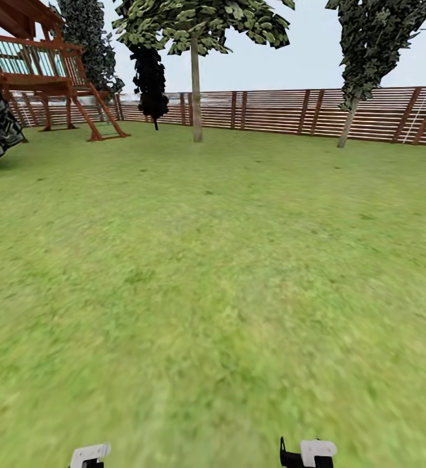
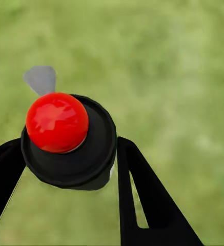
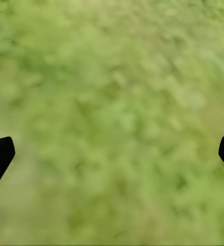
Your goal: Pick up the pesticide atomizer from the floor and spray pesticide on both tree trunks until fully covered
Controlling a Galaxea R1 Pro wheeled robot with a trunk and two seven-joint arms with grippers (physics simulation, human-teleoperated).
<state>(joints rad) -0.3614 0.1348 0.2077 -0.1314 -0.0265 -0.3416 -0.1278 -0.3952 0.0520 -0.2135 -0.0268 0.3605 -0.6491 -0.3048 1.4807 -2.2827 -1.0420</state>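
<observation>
Your left pincer (image 2: 65, 169) grips the atomizer (image 2: 68, 141), its body showing black around the red cap (image 2: 57, 122). Your right pincer (image 3: 112, 154) is wide open, empty, its tips showing at the view's edges. Both hang over blurred lawn (image 1: 213, 273); two pale trunks (image 1: 196, 91), probably your trees, stand by the fence (image 1: 284, 112).

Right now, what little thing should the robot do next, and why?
Probably roll forward over the lawn toward the nearer tree trunk by the fence. The left gripper already has its jaws closed on the atomizer, with its red top, but that pale trunk looks far away, so spraying from here would likely miss it.
</observation>
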